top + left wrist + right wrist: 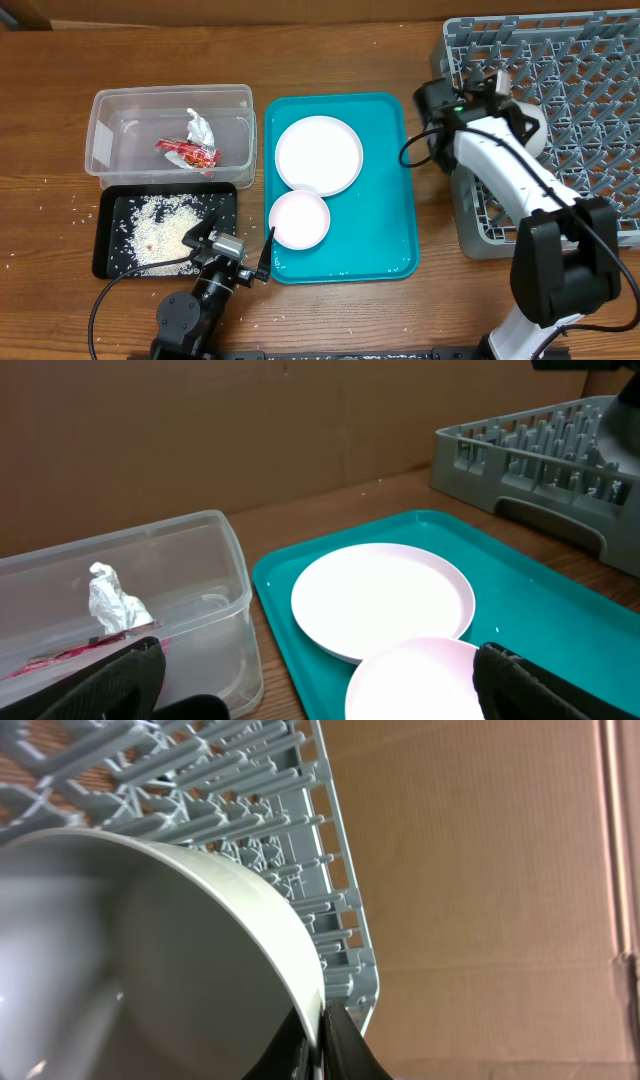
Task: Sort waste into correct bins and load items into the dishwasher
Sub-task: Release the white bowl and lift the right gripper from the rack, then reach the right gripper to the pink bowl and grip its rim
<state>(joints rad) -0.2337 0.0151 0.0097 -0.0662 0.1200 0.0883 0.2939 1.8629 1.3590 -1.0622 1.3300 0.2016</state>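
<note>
Print on the red-and-white wrapper (186, 152) is too small to read. It lies crinkled and glossy in the clear plastic tub (100, 150), a box with rounded corners ahead and to the left of the left pincer (238, 245), with a twisted white paper scrap (199, 125) beside it. That pincer stands spread wide with nothing between its black fingers (110, 680). Just to its left sits the shallow black tray (105, 240), matte and strewn with pale rice crumbs (160, 232); more grains dot the wooden surface (40, 120). Ahead and to its right is the smooth teal tray (385, 230), carrying a round white plate (318, 153) and, nearer the pincer, a small white dish (298, 218) right against the plate.

The right pincer (322, 1045) is clamped tight on the thin rim of a glossy white bowl (150, 950), held on edge. Beyond the bowl runs the grey plastic rack (250, 780), a lattice of square cells and upright pegs. From overhead, this pincer is at the rack's left edge.
</note>
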